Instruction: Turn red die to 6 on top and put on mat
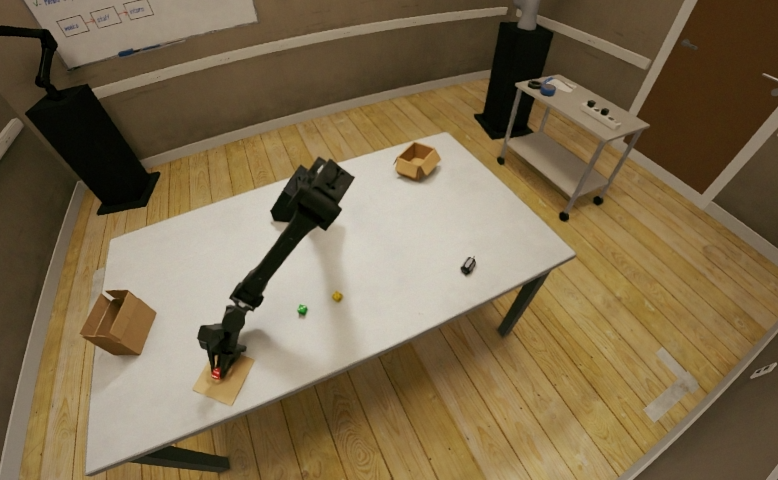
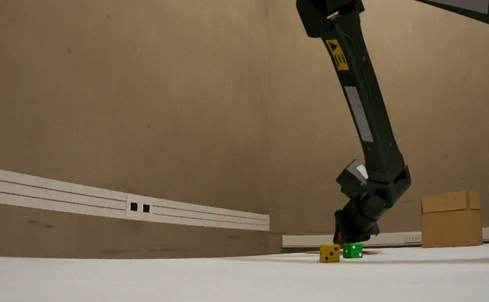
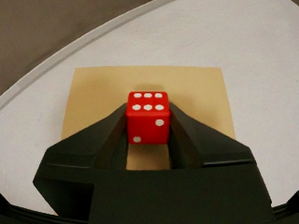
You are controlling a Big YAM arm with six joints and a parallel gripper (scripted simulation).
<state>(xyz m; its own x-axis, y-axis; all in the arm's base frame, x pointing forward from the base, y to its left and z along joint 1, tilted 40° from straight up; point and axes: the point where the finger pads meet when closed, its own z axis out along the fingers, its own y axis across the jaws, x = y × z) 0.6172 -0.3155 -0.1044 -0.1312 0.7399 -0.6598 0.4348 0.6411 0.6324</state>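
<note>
My gripper (image 1: 217, 371) (image 3: 148, 110) is shut on the red die (image 1: 216, 373) (image 3: 149, 118) and holds it low over the tan mat (image 1: 231, 383) (image 3: 200, 90) near the table's front left edge. In the wrist view the die's upper face shows six pips and the face toward the camera shows two. In the exterior view the gripper (image 2: 346, 239) hangs just above the table behind the other dice; only a sliver of red shows there. The green die (image 1: 302, 309) (image 2: 352, 250) and the yellow die (image 1: 336, 295) (image 2: 329, 253) sit flat on the table, apart from the mat.
A cardboard box (image 1: 118, 321) (image 2: 451, 219) stands left of the mat. Another open box (image 1: 417, 160) is at the table's far side. A small black object (image 1: 468, 265) lies near the right edge. The table edge (image 1: 322, 380) runs close by the mat.
</note>
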